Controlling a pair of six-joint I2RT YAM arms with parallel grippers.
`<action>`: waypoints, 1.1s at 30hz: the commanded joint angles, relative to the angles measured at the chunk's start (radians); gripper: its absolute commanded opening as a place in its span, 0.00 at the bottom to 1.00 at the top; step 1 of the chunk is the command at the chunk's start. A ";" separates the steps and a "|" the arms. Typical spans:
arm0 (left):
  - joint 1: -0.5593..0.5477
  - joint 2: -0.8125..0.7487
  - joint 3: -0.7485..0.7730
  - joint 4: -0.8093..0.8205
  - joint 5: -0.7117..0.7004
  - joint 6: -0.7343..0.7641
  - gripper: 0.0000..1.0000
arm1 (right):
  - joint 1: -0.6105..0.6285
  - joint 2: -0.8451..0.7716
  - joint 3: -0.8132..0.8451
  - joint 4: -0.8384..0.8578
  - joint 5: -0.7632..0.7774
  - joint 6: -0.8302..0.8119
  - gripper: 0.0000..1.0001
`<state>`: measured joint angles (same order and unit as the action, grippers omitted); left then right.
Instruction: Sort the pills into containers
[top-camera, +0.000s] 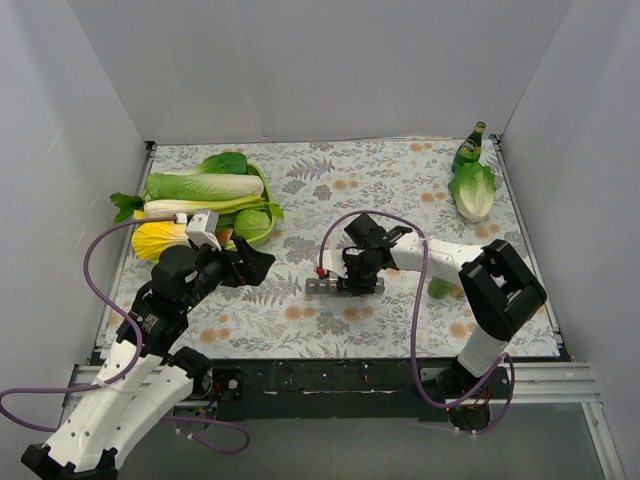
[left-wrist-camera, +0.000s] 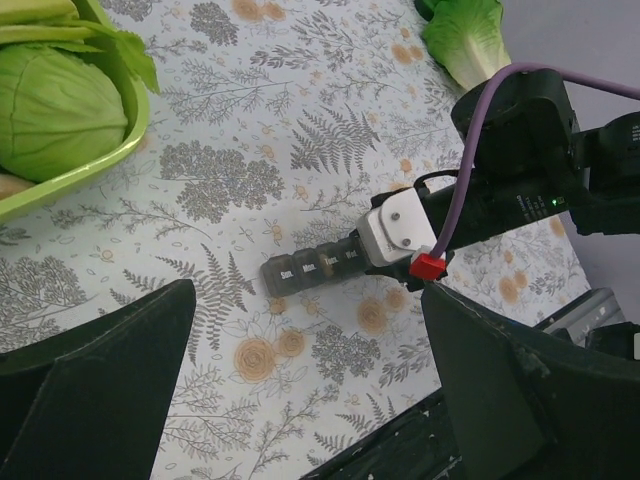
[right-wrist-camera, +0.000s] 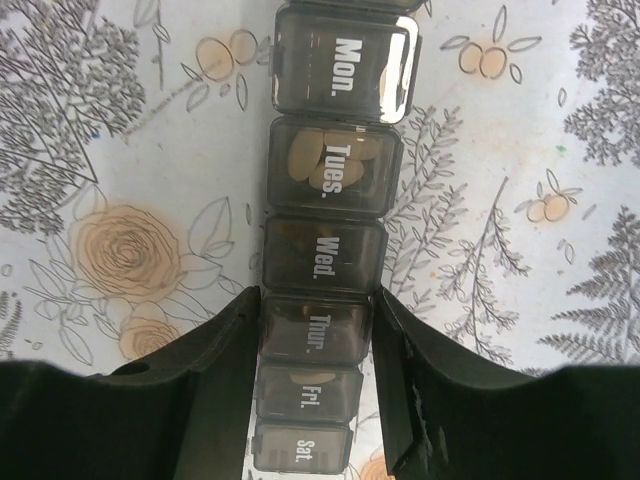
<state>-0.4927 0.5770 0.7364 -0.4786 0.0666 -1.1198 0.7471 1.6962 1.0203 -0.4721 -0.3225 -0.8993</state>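
The containers are a grey strip of day-labelled compartments (top-camera: 322, 286) lying on the flowered cloth at the table's middle. In the right wrist view the strip (right-wrist-camera: 335, 85) runs away from me, lids closed; tan pills (right-wrist-camera: 312, 160) show through the Tues. lid, and one shows in Fri. My right gripper (right-wrist-camera: 316, 300) is shut across the strip at the Thur. compartment, one finger on each side; it also shows from above (top-camera: 362, 275). My left gripper (top-camera: 258, 265) hovers left of the strip, open and empty; its wrist view shows the strip's Sun. end (left-wrist-camera: 300, 270) between the wide fingers (left-wrist-camera: 100, 380).
A green tray (top-camera: 264, 186) of cabbage, leeks and other vegetables stands at the back left. A lettuce (top-camera: 473, 190) and a green bottle (top-camera: 468, 148) stand at the back right. A small green object (top-camera: 438, 288) lies by the right arm. White walls enclose three sides.
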 joint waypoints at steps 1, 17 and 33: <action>0.005 -0.045 -0.081 0.000 0.021 -0.147 0.98 | -0.011 -0.046 -0.048 0.040 0.053 -0.090 0.40; 0.005 0.153 -0.321 0.254 0.282 -0.432 0.75 | -0.008 -0.105 0.098 -0.088 -0.191 -0.130 0.95; 0.006 0.635 -0.351 0.630 0.337 -0.426 0.47 | 0.104 0.023 0.041 0.225 -0.067 -0.030 0.85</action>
<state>-0.4923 1.1782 0.3820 0.0265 0.3626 -1.5513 0.8444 1.6909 1.0599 -0.3141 -0.4278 -0.9661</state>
